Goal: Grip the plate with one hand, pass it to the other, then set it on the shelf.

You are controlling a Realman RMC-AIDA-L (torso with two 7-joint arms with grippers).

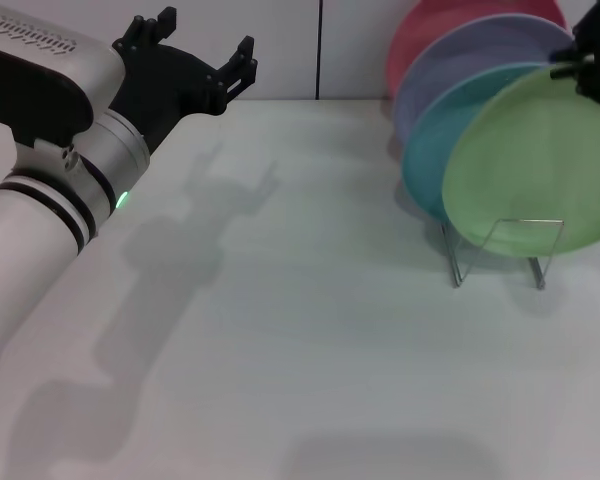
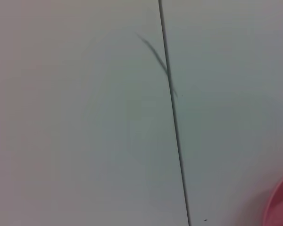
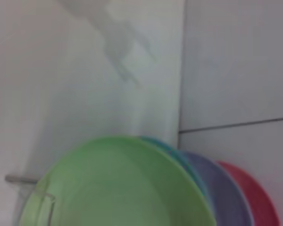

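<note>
While the left gripper [image 1: 202, 62] hangs raised over the far left part of the white table [image 1: 280, 330], its black fingers are spread wide with nothing between them, pointing toward the back wall. Its silver-and-white arm slants up from the lower left edge of the head view, a small green light glowing on the wrist.

Well apart from it, at the far right, the right gripper [image 1: 595, 70] sits at the top rim of the green plate [image 1: 540, 165]; only a part of it shows at the frame's edge, so I cannot tell how its fingers stand or whether they grip the rim.

Directly below that gripper, the green plate stands on edge in the silver wire rack [image 1: 505, 250], leaning back as the front one of 4 plates. Behind it, each overlapping the next, come a teal plate [image 1: 430, 150], a lavender plate [image 1: 450, 65] and a pink plate [image 1: 420, 35].

From the right wrist view the green plate [image 3: 122, 188] fills the lower frame, with the other 3 rims fanned beside it.
</note>
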